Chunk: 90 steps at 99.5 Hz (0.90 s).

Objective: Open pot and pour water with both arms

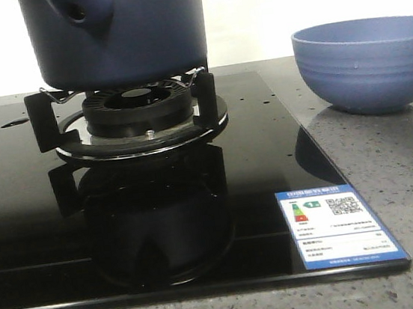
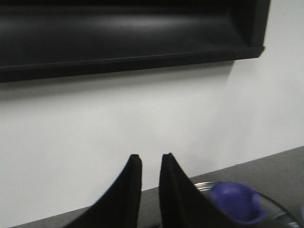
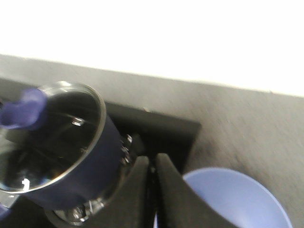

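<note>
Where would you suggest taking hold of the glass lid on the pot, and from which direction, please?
Probably by the blue knob at the centre of the glass lid, coming down from above. The lid lies flat on the pot, its rim flush with the pot's edge, so the knob is the only raised part. The left claw, seemingly nearer it, looks nearly closed and would need opening.

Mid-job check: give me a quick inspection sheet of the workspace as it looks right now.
Surface: glossy black cooktop set in a grey speckled counter; blue label at its near right corner.
Job's things: dark blue pot on the burner stand, glass lid on; lighter blue bowl to the right.
Clutter: nothing seen.
Grippers: left gripper and right gripper nearly closed, holding nothing.
Cables: nothing seen.
Surroundings: white wall, dark shelf above.
</note>
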{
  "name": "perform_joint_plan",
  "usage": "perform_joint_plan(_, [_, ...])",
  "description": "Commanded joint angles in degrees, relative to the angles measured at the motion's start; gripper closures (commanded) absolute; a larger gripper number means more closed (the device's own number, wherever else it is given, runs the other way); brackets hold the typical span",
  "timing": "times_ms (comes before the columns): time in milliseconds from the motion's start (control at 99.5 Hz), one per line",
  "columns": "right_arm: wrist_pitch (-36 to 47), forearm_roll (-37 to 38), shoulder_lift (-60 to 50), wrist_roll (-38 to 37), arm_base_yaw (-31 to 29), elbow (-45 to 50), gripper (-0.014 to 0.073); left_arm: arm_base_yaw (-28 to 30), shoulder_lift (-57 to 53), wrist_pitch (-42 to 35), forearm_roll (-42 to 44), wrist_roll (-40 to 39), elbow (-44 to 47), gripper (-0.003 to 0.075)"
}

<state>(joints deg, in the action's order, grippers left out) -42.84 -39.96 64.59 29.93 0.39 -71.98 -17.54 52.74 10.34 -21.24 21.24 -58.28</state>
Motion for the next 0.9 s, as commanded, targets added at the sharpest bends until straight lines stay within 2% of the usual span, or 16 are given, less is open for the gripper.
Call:
perform_joint_plan(0, [10.30, -8.96, -5.44, 9.22, -0.08, 5.83, 0.0655, 3.39, -5.18, -2.62, -0.24, -0.04, 2.23, 0.0741])
perform_joint_plan(201, [22.97, -18.03, -18.37, 22.94, 0.91, 26.15, 0.0655, 5.80, -18.04, -10.34, -0.46, -0.04, 16.40, 0.0741])
perform_joint_plan(432, [28.28, -19.37, -34.62, 25.35, 0.91, 45.45, 0.0655, 5.80, -31.72, -12.53, -3.85, -0.15, 32.56, 0.0741])
perform_joint_plan(653, [28.33, -19.37, -45.20, 25.35, 0.91, 54.68, 0.0655, 5.80, -39.08, -12.53, -5.40, -0.15, 40.17, 0.0741])
perform_joint_plan(894, [28.34, -19.37, -46.01, 25.35, 0.91, 57.95, 0.0655, 5.80, -39.51, -12.17, -5.53, -0.15, 41.92, 0.0741])
